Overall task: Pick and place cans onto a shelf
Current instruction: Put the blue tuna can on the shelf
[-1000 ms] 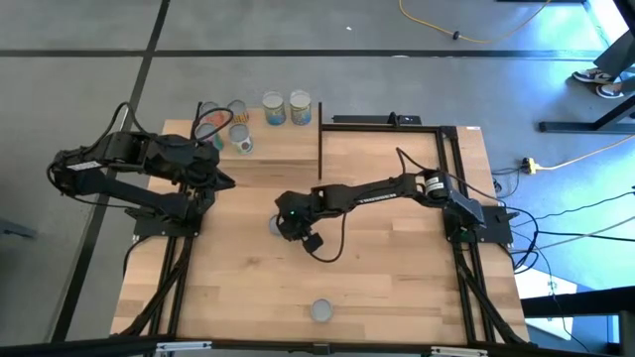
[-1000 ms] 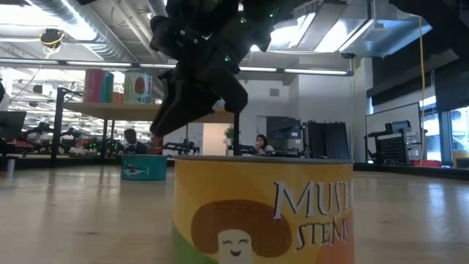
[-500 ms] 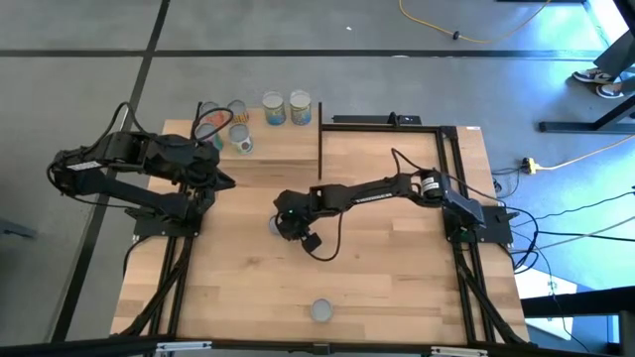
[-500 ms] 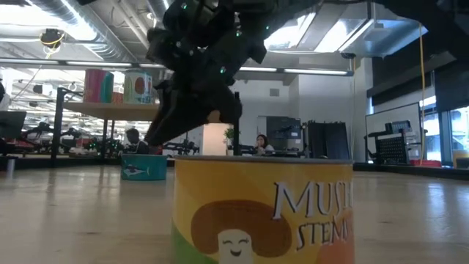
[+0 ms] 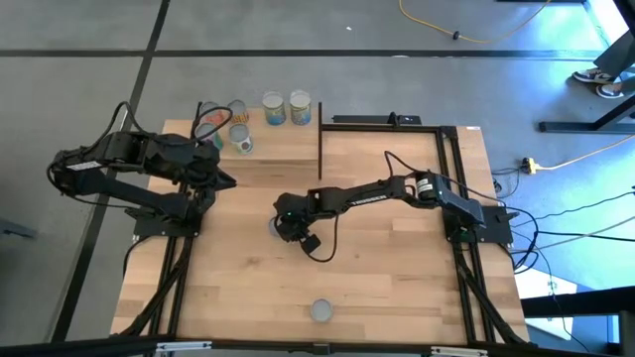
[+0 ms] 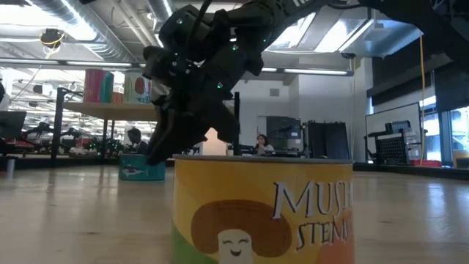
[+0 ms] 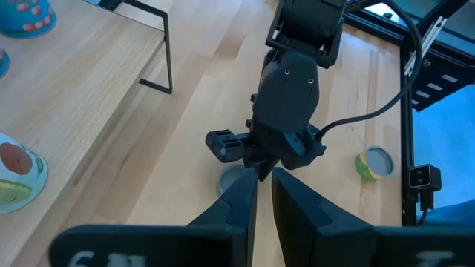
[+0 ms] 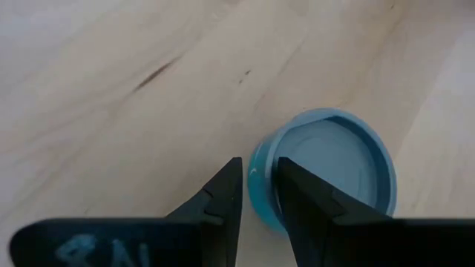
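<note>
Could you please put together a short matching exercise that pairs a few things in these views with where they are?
Things:
1. blue can
2. mushroom can
3. right hand
4. left hand

Places:
A. table's left side, waiting
B. near edge of the table
C. just above the blue can
D. mid-table, under the right hand

Pairs: 1-D, 2-B, 3-C, 4-A

right pincer (image 5: 279, 226) reaches mid-table, fingers narrowly parted; left pincer (image 5: 226, 181) waits.
</note>
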